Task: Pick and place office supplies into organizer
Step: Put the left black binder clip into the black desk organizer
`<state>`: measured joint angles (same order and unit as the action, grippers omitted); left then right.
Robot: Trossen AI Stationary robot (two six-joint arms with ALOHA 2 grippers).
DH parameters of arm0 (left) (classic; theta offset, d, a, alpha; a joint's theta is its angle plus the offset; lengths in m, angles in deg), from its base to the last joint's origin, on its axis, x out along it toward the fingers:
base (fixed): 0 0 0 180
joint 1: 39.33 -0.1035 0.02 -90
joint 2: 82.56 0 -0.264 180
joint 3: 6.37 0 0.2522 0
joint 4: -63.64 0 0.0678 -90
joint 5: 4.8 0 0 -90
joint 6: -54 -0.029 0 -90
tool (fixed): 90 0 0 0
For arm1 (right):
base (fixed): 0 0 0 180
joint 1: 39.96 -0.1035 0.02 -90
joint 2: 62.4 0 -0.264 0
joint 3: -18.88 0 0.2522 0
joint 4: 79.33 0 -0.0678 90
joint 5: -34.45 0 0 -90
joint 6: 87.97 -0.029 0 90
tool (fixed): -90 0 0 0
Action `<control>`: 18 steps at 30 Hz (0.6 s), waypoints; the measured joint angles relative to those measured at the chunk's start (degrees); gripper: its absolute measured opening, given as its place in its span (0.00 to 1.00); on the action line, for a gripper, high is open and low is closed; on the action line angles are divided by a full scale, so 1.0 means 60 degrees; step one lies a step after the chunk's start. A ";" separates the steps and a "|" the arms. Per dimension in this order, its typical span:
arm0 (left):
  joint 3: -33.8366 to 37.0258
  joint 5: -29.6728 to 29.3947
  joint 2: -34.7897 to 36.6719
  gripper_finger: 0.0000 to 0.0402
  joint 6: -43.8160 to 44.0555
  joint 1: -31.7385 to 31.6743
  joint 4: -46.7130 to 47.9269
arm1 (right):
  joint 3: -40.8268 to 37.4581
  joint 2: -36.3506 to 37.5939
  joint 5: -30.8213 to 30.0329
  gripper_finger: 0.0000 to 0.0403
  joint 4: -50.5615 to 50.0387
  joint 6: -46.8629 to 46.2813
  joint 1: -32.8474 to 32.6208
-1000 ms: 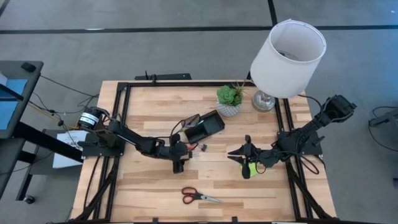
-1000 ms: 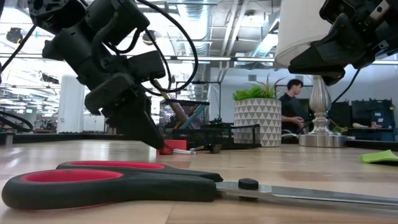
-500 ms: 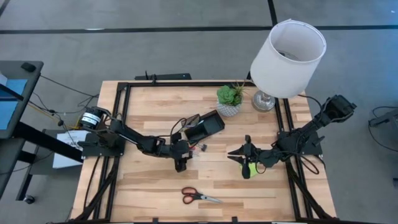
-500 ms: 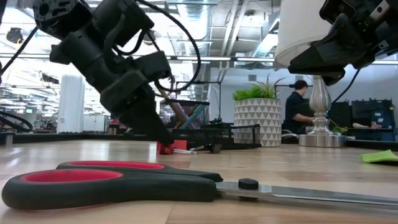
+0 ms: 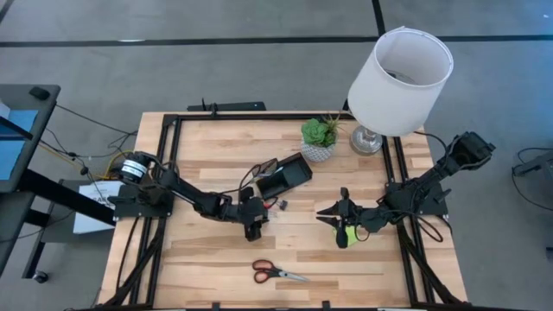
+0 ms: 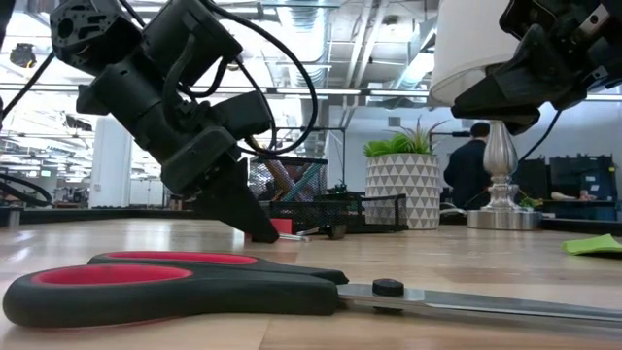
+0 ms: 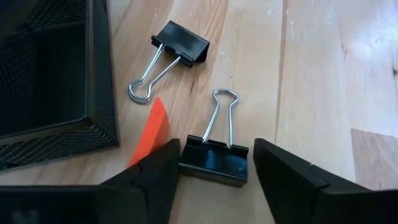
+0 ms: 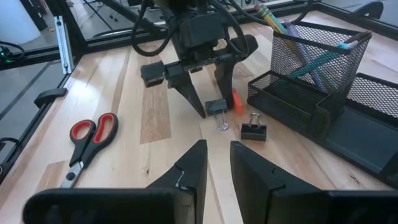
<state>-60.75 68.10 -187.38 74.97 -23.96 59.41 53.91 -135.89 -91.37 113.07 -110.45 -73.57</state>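
A black binder clip (image 7: 211, 160) lies flat on the wood beside the black mesh organizer (image 5: 283, 177), with its wire handles toward the table's right. My left gripper (image 7: 214, 165) is open, fingertips down at the table, one on each side of the clip's body. A second clip (image 7: 180, 43) and a small orange item (image 7: 152, 134) lie close by. Pens (image 8: 311, 56) stand in the organizer's cup. The red-handled scissors (image 5: 276, 273) lie near the front edge. My right gripper (image 8: 214, 168) hovers, narrowly open and empty, above the lime-green sticky-note pad (image 5: 346, 235). My left gripper comes down slanting from the table's left, one finger past each end of the clip's black body. One finger (image 7: 158, 171) stands right at the clip's end (image 7: 184, 157). I cannot tell whether it touches. The clip lies flat on the table.
A white-shaded lamp (image 5: 399, 82) and a small potted plant (image 5: 319, 136) stand at the back right. Black frame rails (image 5: 169, 164) run along the table's edges. Bare wood lies between the scissors and the two grippers. A person shows in the room behind.
My left gripper has tipped and sunk a little, bringing its fingertips down to the table around the binder clip next to the organizer. The clips, scissors and pad have stayed where they were.
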 joint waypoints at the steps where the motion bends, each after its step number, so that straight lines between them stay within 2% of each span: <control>1: 0.0000 -0.0047 -0.0006 0.47 0.0058 0.0028 0.0015 | 0.0000 0.0000 0.0000 0.16 -0.0001 0.0000 0.0000; 7: 0.0000 -0.0171 -0.0009 0.32 0.0579 0.0054 0.0076 | 0.0000 0.0000 0.0000 0.16 -0.0004 0.0000 0.0000; 12: -0.0225 -0.0269 -0.0027 0.32 0.1106 0.0073 0.0149 | 0.0000 0.0000 0.0000 0.16 -0.0004 -0.0004 0.0000; 18: -0.1295 0.0050 -0.0092 0.32 0.0606 0.0196 0.0179 | 0.0000 0.0000 0.0000 0.16 -0.0006 -0.0004 0.0000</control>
<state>-68.52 68.40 -187.94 78.61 -22.78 60.48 53.91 -135.89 -91.37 113.03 -110.47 -73.57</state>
